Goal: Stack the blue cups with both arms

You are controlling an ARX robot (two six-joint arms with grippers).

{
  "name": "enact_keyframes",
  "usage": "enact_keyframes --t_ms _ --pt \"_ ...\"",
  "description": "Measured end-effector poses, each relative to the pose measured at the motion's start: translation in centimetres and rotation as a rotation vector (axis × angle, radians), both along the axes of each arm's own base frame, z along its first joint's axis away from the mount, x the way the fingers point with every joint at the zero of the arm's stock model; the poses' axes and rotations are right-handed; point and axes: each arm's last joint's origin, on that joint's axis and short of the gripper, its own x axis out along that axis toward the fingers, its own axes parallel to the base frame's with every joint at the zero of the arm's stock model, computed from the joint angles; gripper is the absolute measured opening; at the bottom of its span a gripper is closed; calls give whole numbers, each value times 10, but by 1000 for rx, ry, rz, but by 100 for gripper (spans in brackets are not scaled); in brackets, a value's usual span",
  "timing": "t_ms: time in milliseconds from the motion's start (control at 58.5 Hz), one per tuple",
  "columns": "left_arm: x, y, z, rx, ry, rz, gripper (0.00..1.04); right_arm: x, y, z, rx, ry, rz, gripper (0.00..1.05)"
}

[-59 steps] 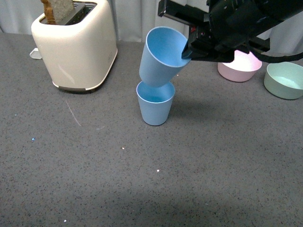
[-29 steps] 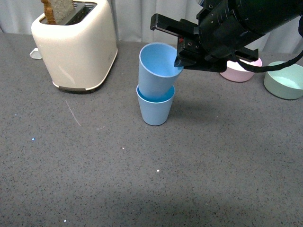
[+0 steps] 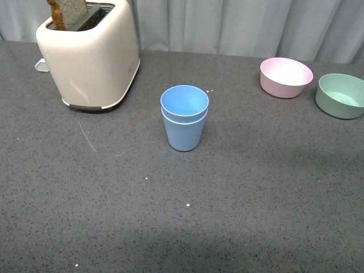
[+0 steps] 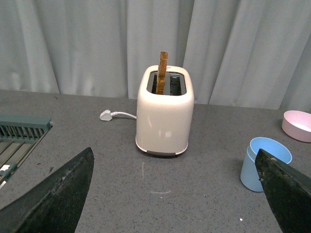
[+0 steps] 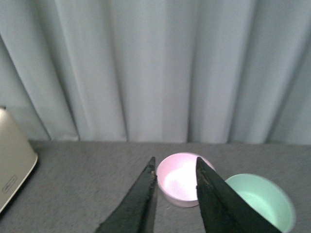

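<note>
Right gripper: seen only in its wrist view, two black fingers set a narrow gap apart, nothing between them. Through and past the gap lies the pink bowl, with the green bowl just beside it; pale curtain behind both.

Left gripper: spread wide, one black finger at each lower corner of its wrist view, empty, above the grey countertop.

Blue cups: nested one inside the other, upright, near the middle of the countertop in the front view. Inner cup's rim sits slightly above the outer rim. No arm touches the stack; neither arm shows in the front view.

Cream toaster: left of and behind the cups, well apart, a slice of toast standing up out of one slot. White plug and cord lie beside it. A green slatted rack shows at the edge of the left wrist view.

Both bowls stand at the far right, near each other, well apart from the cups.
</note>
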Motion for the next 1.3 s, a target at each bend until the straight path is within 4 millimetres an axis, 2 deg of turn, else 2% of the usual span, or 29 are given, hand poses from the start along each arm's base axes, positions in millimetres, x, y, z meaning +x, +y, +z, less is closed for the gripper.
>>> enact_keyframes --t_ms 17,51,137,307,478,1093,1298 --pt "0 0 0 0 0 -1 98 -8 -5 -1 -5 8 4 1" --pt "0 0 0 0 0 -1 98 -28 -15 -6 -16 35 6 1" --pt "0 0 0 0 0 0 98 -56 -29 -9 -18 59 5 1" --pt "0 0 0 0 0 0 98 -95 -44 -6 -14 -40 -8 1" --pt "0 0 0 0 0 -1 98 -103 -44 -22 -15 -10 -5 1" --pt "0 0 0 0 0 0 98 -125 -44 -43 -16 -31 -5 1" --pt "0 0 0 0 0 -1 98 -129 -44 -43 -16 -33 -4 1"
